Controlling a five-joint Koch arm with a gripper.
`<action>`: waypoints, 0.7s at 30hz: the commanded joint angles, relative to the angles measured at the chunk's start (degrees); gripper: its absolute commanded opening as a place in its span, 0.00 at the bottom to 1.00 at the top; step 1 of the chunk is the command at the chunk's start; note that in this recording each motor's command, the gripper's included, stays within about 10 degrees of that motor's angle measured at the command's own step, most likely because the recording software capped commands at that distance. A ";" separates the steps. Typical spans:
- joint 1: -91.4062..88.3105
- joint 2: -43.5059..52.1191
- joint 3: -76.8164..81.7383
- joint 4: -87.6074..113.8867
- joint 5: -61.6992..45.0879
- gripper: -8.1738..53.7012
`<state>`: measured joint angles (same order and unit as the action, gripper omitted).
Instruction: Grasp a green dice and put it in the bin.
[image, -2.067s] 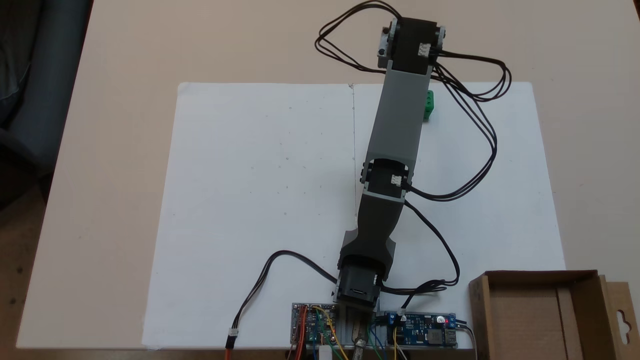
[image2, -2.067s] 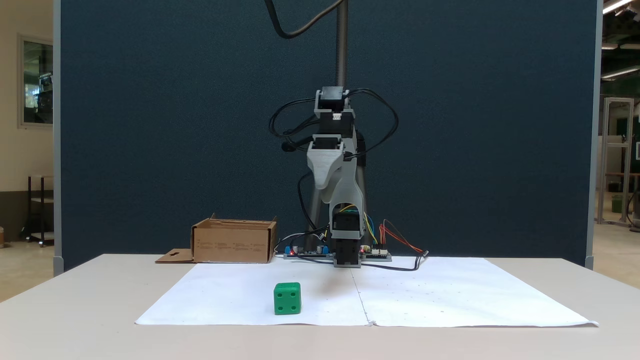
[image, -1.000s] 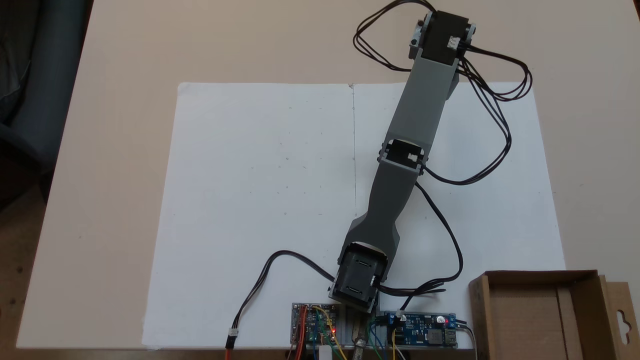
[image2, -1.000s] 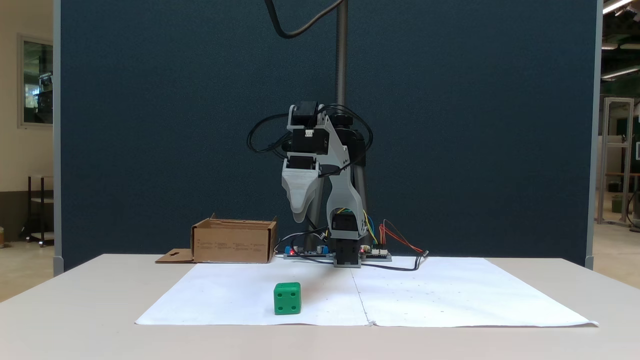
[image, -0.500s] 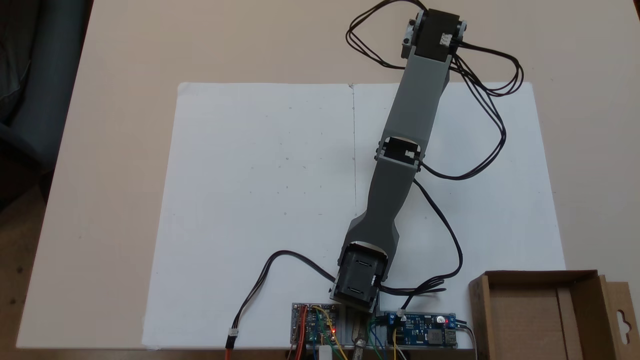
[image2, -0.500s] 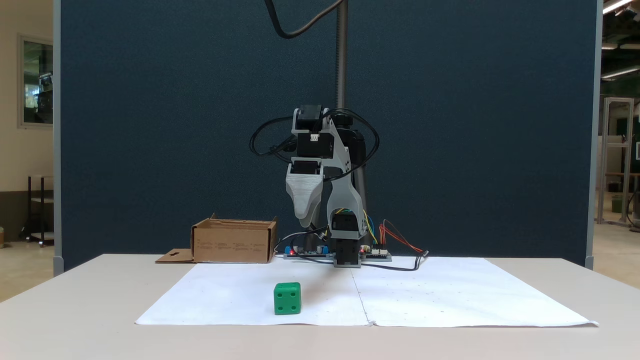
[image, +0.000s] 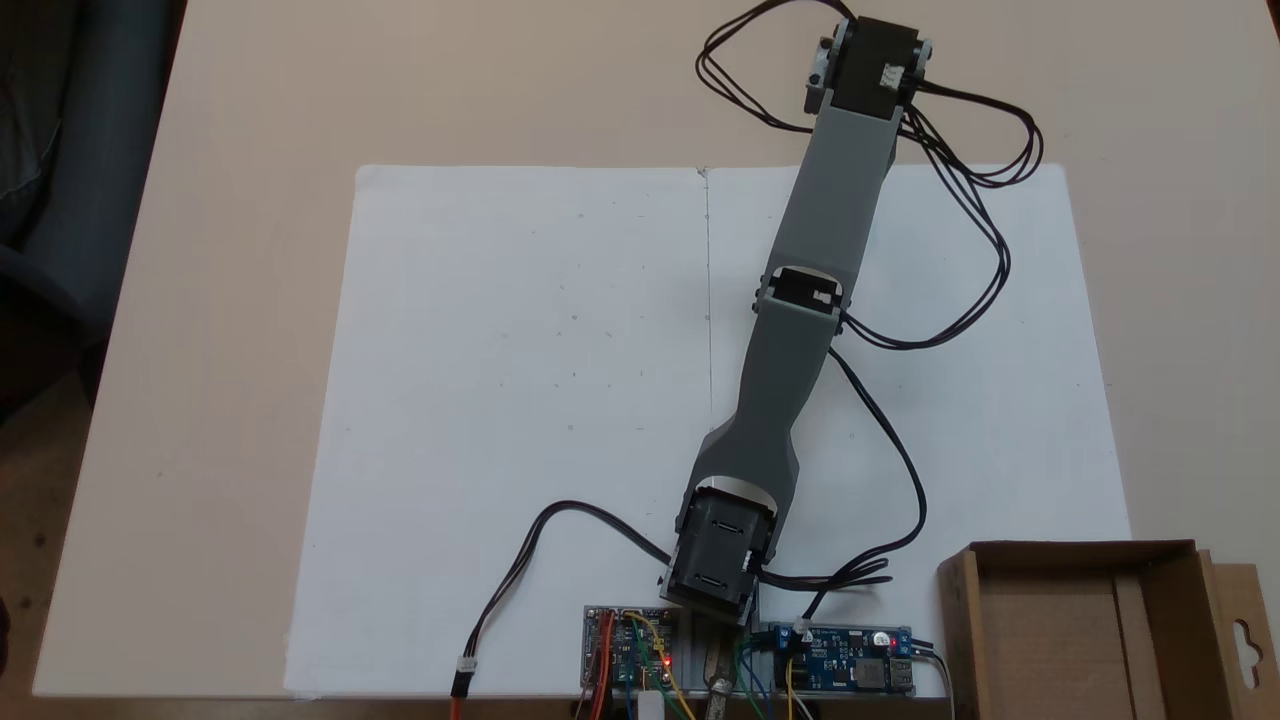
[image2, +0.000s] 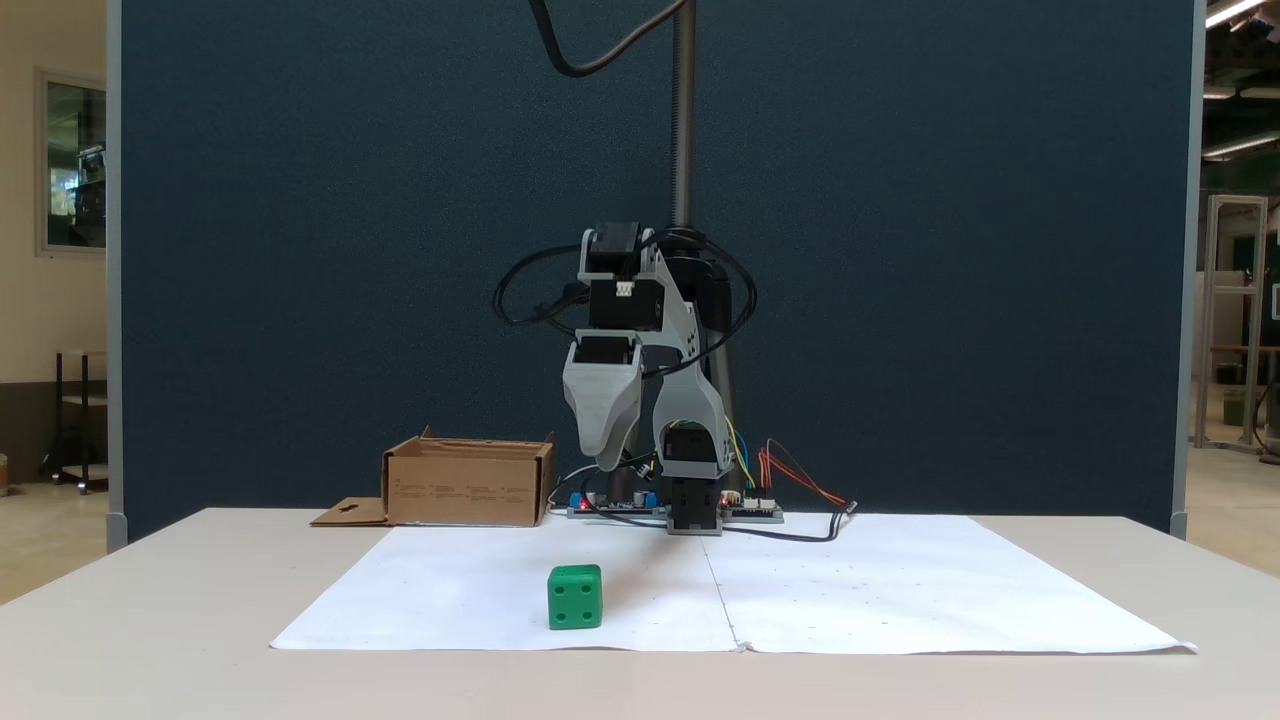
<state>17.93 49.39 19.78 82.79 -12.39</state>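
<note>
I am seeing the tabletop (image: 220, 300) stretching wide and bare around the white paper sheet (image: 520, 400), which is covering most of the middle. In a fixed view from above, the arm (image: 815, 250) is reaching from its base at the near edge out across the right half of the sheet, its far end passing just beyond the sheet's far edge, with black cables (image: 985, 230) looping off to the right of it. From the front, the gripper (image2: 606, 462) is hanging nose down, well above the sheet, and only one grey tapering piece is showing, so I cannot tell whether the jaws are spread or pressed together.

The bin (image2: 468, 485) is sitting at the back left of the front view, on the sheet's corner and beside the circuit boards (image: 745, 655). The green dice (image2: 575, 597) is resting on the sheet near its front edge, below the gripper and well apart from the bin, with open paper all around it.
</note>
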 joint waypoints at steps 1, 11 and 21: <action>0.79 0.79 -3.69 10.00 2.81 0.88; 0.79 -4.13 -10.28 10.00 2.72 0.88; 1.32 -7.21 -10.81 10.00 2.72 0.88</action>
<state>18.46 40.78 12.22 82.79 -12.39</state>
